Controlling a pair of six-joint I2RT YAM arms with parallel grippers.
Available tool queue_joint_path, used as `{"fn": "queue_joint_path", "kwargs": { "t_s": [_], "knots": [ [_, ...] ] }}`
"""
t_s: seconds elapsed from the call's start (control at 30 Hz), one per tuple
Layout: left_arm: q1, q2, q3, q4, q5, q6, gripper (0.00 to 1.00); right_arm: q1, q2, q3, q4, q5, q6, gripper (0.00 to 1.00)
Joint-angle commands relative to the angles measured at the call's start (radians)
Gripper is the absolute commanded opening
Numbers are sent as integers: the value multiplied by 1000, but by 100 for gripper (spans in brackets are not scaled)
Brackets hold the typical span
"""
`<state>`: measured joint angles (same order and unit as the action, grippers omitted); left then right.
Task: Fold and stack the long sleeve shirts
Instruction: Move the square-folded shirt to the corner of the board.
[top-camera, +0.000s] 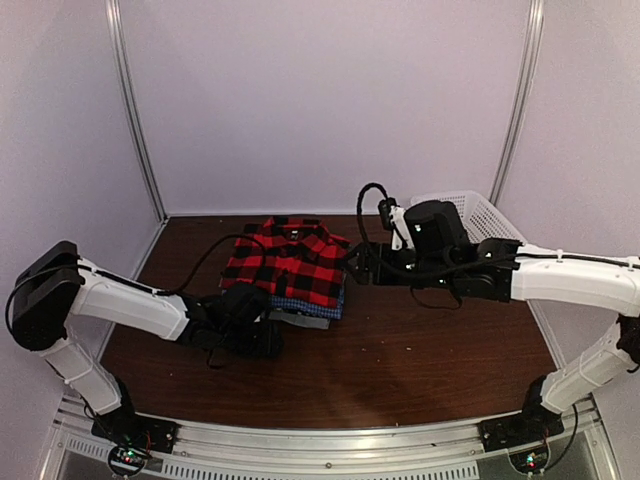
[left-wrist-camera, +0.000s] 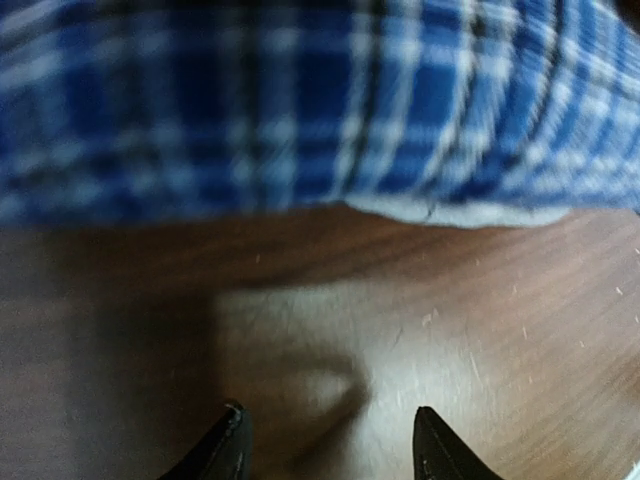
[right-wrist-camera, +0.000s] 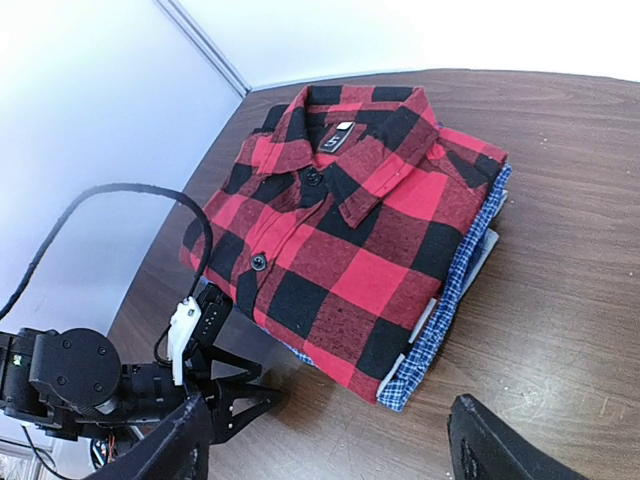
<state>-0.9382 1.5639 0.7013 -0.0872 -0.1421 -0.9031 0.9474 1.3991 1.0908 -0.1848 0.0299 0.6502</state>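
— Starting at the left edge, what is there?
— The left arm lies low across the dark wooden tabletop (top-camera: 420, 350). Its left claw (left-wrist-camera: 330, 440) sits just short of the near left corner of a pile of folded shirts. That claw is spread, its two black tips apart with only bare wood between them, so it grips nothing.
— And the pile?
— It sits mid-tabletop, toward the back. The red-and-black plaid shirt (right-wrist-camera: 340, 230) is on top, folded, with its collar toward the far wall and its buttons showing. The blue checked shirt (right-wrist-camera: 445, 310) lies under it, and its edge peeks out along the near side. The pale edge of a grey shirt (top-camera: 303, 319) shows at the very bottom.
— What is to the right of it?
— The right claw (right-wrist-camera: 330, 440) is held near the pile's right side, fingers spread wide and empty. Behind the right arm, at the back right corner, stands a white mesh basket (top-camera: 482, 213).
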Motion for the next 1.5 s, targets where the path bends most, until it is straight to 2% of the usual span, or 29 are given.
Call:
{"fn": "queue_joint_path", "kwargs": {
  "t_s": [0.0,0.27,0.37,0.7,0.8,1.1,1.47],
  "knots": [
    [-8,74,64,80,-101,52,56,3,-85,-50,-51,92,-11,84],
    [-9,208,129,116,-118,77,57,2,-165,-92,-78,129,-2,84],
    [-12,232,148,106,-112,51,52,2,-171,-94,-88,134,2,84],
    [-133,104,14,186,-233,10,50,2,-169,-121,-77,130,10,84],
    [-145,116,26,174,-268,18,50,2,-160,-123,-70,124,12,85],
    [-139,259,162,150,-322,126,57,2,-159,-130,-75,122,21,84],
    [-44,369,245,134,-249,135,56,2,-180,-152,-88,131,34,85]
  ]
}}
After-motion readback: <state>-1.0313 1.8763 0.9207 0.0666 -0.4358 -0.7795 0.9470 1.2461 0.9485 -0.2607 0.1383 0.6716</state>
